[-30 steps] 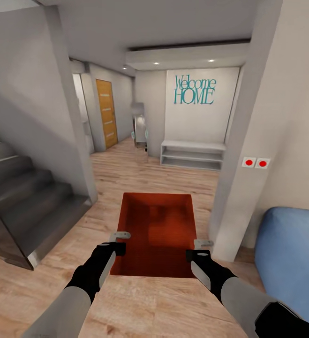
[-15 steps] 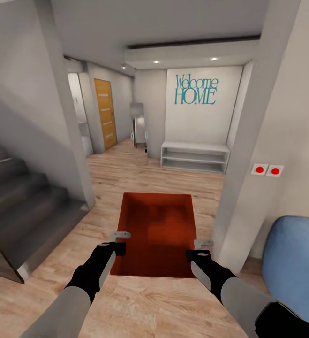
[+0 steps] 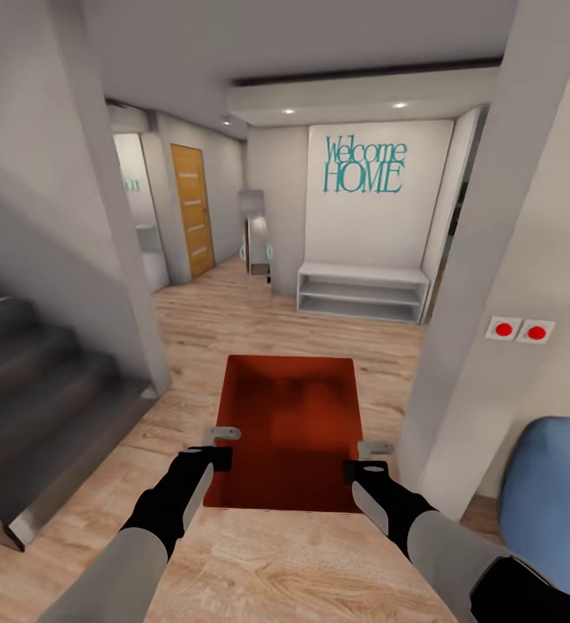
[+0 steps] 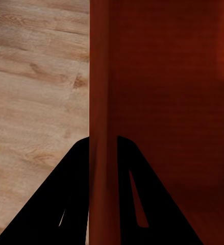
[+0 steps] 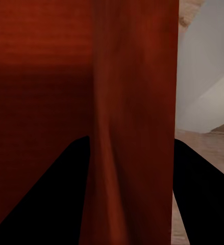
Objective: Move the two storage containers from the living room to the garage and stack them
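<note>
Nearest the camera, both arms reach forward and carry one storage container between them, clear of the wood-plank floor. The left gripper holds the bin's left long wall at about 7 o'clock in the head view, and the right gripper holds the right long wall at about 5 o'clock.

In each wrist view the red-orange wall runs straight down between the two dark fingers, so both sets of jaws are pinched narrow onto a wall, one finger inside the bin and one outside. Gripping opposite walls this way likely keeps the open bin level and stops it twisting while the base rolls. The bin looks empty.

Further out, a blue sofa edge sits at 4 o'clock and dark stairs at 9 o'clock, with a white pillar closer on the right. Beyond, at 12 o'clock, a low white shelf stands under a "Welcome HOME" sign; an orange-brown door shows at 11 o'clock. The carry appears to be under way, with no concrete floor in sight.
</note>
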Motion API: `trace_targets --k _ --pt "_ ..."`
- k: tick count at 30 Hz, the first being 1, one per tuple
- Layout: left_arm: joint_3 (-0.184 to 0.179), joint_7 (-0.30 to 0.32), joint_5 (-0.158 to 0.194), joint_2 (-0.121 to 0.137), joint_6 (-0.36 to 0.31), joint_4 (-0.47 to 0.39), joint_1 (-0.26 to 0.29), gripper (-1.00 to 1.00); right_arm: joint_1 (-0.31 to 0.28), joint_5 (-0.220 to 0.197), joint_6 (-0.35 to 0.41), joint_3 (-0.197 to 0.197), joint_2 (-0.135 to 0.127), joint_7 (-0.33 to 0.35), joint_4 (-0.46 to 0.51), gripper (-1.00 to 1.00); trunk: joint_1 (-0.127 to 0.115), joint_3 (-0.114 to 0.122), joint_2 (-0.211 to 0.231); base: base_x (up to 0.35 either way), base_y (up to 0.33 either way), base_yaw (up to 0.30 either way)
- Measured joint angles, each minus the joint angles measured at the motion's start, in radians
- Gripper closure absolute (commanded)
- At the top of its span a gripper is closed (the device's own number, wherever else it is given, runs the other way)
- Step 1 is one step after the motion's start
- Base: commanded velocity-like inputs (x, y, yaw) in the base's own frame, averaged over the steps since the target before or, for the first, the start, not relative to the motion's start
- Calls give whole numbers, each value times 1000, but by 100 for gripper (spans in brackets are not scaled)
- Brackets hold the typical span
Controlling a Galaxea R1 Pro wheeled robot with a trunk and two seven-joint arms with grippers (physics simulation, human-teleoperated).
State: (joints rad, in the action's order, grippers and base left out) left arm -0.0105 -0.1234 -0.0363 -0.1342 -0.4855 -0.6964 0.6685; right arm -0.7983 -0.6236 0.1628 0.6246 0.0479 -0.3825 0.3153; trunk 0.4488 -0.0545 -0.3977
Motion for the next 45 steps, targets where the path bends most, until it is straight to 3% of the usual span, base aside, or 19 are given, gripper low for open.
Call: trace_targets --k 45 --pt "0 0 0 0 0 0 0 100 0 0 0 0 0 0 0 100 0 0 0 322 0 0"
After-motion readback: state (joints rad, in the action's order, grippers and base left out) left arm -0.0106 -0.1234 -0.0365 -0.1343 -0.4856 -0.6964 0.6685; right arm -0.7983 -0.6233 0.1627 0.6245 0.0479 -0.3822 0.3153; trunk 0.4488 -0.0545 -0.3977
